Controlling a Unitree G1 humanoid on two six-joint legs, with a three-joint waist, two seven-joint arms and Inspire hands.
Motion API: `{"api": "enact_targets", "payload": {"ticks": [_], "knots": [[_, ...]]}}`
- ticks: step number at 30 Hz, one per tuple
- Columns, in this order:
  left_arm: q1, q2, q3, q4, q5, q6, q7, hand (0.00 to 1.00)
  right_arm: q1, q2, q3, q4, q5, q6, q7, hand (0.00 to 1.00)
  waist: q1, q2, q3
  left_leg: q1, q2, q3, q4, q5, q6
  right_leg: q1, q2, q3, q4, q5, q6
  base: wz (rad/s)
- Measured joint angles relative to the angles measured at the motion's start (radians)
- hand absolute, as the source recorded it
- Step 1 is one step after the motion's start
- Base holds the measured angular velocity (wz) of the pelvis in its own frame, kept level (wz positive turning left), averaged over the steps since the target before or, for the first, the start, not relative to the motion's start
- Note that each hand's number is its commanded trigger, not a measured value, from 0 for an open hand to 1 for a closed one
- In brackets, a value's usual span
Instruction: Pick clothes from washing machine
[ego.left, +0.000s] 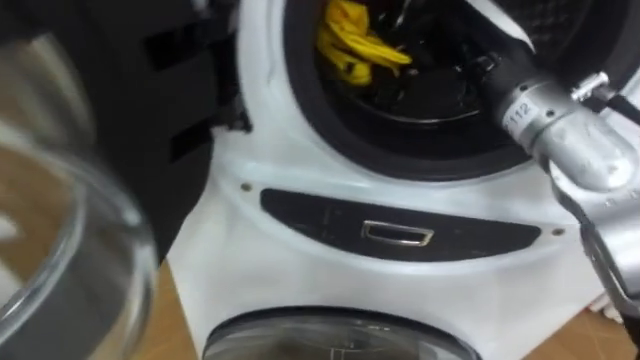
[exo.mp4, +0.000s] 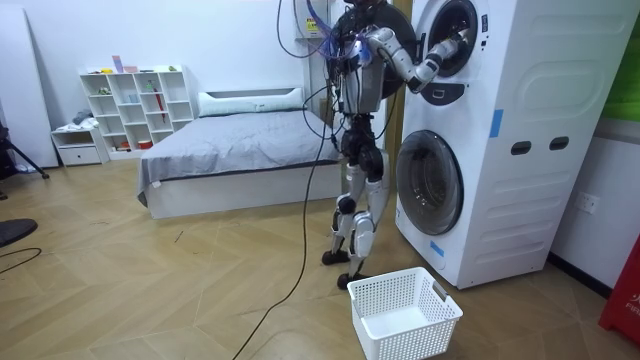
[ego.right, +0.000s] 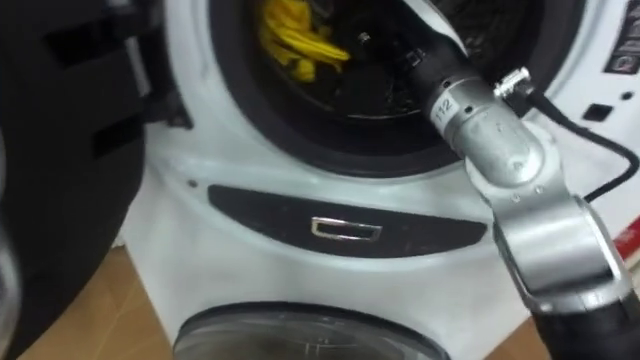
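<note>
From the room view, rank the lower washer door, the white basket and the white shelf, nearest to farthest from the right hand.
Right hand is in the upper drum.
1. Lower washer door, directly below.
2. White basket, on the floor.
3. White shelf, far wall.

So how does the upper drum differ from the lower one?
The upper drum stands open; the lower drum has its door shut. The upper drum holds yellow cloth; the lower drum's inside cannot be seen. The upper drum looks smaller than the lower. Both are round, in one white cabinet.
</note>
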Motion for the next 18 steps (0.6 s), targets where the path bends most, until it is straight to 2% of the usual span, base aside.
{"api": "enact_targets", "payload": {"ticks": [2, 3, 4, 5, 6, 7, 8, 9, 10, 11, 13, 14, 15, 16, 17, 18], "knots": [[0.028, -0.008, 0.0, -0.016, 0.001, -0.024, 0.0, 0.0, 0.077, 0.002, -0.012, -0.091, 0.013, -0.023, -0.01, 1.0, -0.013, 0.018, 0.0069, 0.013, 0.004, -0.005, -0.002, 0.0, 0.0, -0.01, 0.003, -0.001, 0.034, -0.008, 0.0, -0.05], [0.034, -0.007, 0.001, -0.019, 0.001, -0.026, 0.0, 0.0, 0.086, 0.002, -0.012, -0.107, 0.019, -0.03, -0.01, 1.0, -0.016, 0.021, 0.0085, 0.018, 0.005, -0.011, -0.002, 0.0, 0.0, -0.017, 0.005, 0.0, 0.045, -0.012, -0.001, -0.23], [0.049, -0.005, 0.001, -0.026, 0.002, -0.034, 0.0, 0.0, 0.103, 0.002, -0.013, -0.134, 0.035, -0.042, -0.01, 1.0, -0.016, 0.021, 0.008, 0.027, 0.006, -0.027, -0.002, 0.0, 0.0, -0.021, 0.007, 0.002, 0.048, -0.021, -0.002, -0.22], [0.064, -0.002, 0.004, -0.03, 0.002, -0.046, 0.0, 0.0, 0.117, 0.001, -0.017, -0.153, 0.044, -0.049, -0.011, 1.0, -0.017, 0.013, -0.0003, 0.025, 0.005, -0.029, -0.002, -0.001, -0.002, -0.004, 0.003, 0.004, 0.034, -0.016, -0.005, -0.2], [0.071, -0.003, 0.008, -0.033, 0.001, -0.05, 0.0, 0.0, 0.118, 0.001, -0.017, -0.158, 0.05, -0.051, -0.011, 1.0, -0.017, 0.011, 0.0007, 0.022, 0.006, -0.024, 0.005, -0.002, -0.004, 0.001, -0.002, 0.002, 0.03, -0.012, -0.008, 0.1], [0.082, -0.004, 0.005, -0.035, 0.001, -0.054, 0.0, 0.0, 0.13, 0.002, -0.019, -0.161, 0.066, -0.056, -0.015, 1.0, -0.027, -0.009, 0.0161, -0.034, -0.003, 0.011, 0.104, -0.025, -0.052, 0.02, -0.024, 0.022, 0.031, -0.006, -0.013, 0.55], [0.091, -0.006, -0.004, -0.061, 0.004, -0.059, 0.0, 0.0, 0.154, -0.002, -0.033, -0.164, 0.076, -0.058, -0.022, 1.0, -0.047, -0.03, 0.0128, -0.103, -0.006, 0.057, 0.088, -0.028, -0.069, 0.027, -0.04, 0.063, 0.023, -0.007, -0.012, 0.86], [0.091, -0.007, -0.006, -0.081, 0.006, -0.06, 0.0, 0.0, 0.16, -0.007, -0.051, -0.167, 0.083, -0.059, -0.023, 1.0, -0.059, -0.028, 0.0119, -0.132, 0.004, 0.069, 0.032, -0.001, -0.069, 0.026, -0.039, 0.061, 0.022, -0.011, -0.006, 0.8], [0.096, -0.004, -0.006, -0.112, 0.006, -0.061, 0.001, 0.0, 0.177, -0.002, -0.078, -0.164, 0.086, -0.058, -0.029, 1.0, -0.049, -0.028, 0.0073, -0.154, 0.016, 0.124, 0.023, 0.074, -0.015, 0.019, -0.043, 0.065, 0.022, -0.034, 0.033, 0.31], [0.116, -0.002, -0.002, -0.122, 0.004, -0.062, 0.001, 0.0, 0.179, 0.0, -0.086, -0.166, 0.087, -0.059, -0.03, 1.0, -0.033, -0.028, 0.0052, -0.147, 0.015, 0.134, 0.023, 0.072, -0.014, 0.019, -0.049, 0.051, 0.009, -0.036, 0.045, 0.0], [0.14, 0.0, -0.001, -0.122, 0.004, -0.056, 0.002, 0.0, 0.183, 0.0, -0.088, -0.174, 0.103, -0.062, -0.029, 1.0, -0.034, -0.023, 0.0087, -0.141, 0.015, 0.129, 0.023, 0.072, -0.014, -0.001, -0.055, 0.038, -0.03, -0.029, 0.048, -0.18], [0.148, -0.001, 0.0, -0.122, 0.006, -0.055, 0.002, 0.0, 0.192, 0.0, -0.087, -0.186, 0.104, -0.062, -0.028, 1.0, -0.042, -0.022, 0.0091, -0.138, 0.011, 0.128, 0.022, 0.069, -0.018, -0.026, -0.059, 0.033, -0.043, -0.007, 0.047, 0.0], [0.148, -0.004, 0.0, -0.122, 0.007, -0.056, 0.002, 0.0, 0.196, 0.0, -0.084, -0.198, 0.105, -0.062, -0.026, 1.0, -0.044, -0.024, 0.0068, -0.134, 0.011, 0.126, 0.021, 0.065, -0.021, -0.029, -0.058, 0.022, -0.03, -0.013, 0.044, 0.1], [0.146, -0.01, 0.0, -0.126, 0.012, -0.058, 0.002, 0.0, 0.196, 0.0, -0.075, -0.221, 0.108, -0.063, -0.013, 1.0, -0.043, -0.016, 0.0082, -0.13, 0.014, 0.123, 0.019, 0.062, -0.026, -0.025, -0.053, 0.014, -0.023, -0.015, 0.041, 0.15], [0.145, -0.015, 0.001, -0.133, 0.018, -0.066, 0.003, 0.0, 0.196, 0.0, -0.073, -0.242, 0.11, -0.064, 0.002, 1.0, -0.043, -0.007, 0.0144, -0.127, 0.018, 0.119, 0.017, 0.059, -0.031, -0.02, -0.042, 0.003, -0.021, -0.017, 0.038, 0.1], [0.147, -0.016, 0.001, -0.134, 0.022, -0.07, 0.002, 0.0, 0.196, 0.0, -0.073, -0.246, 0.11, -0.064, 0.005, 1.0, -0.044, -0.004, 0.0166, -0.123, 0.02, 0.119, 0.013, 0.058, -0.033, -0.02, -0.039, 0.001, -0.02, -0.018, 0.036, 0.0]]}}
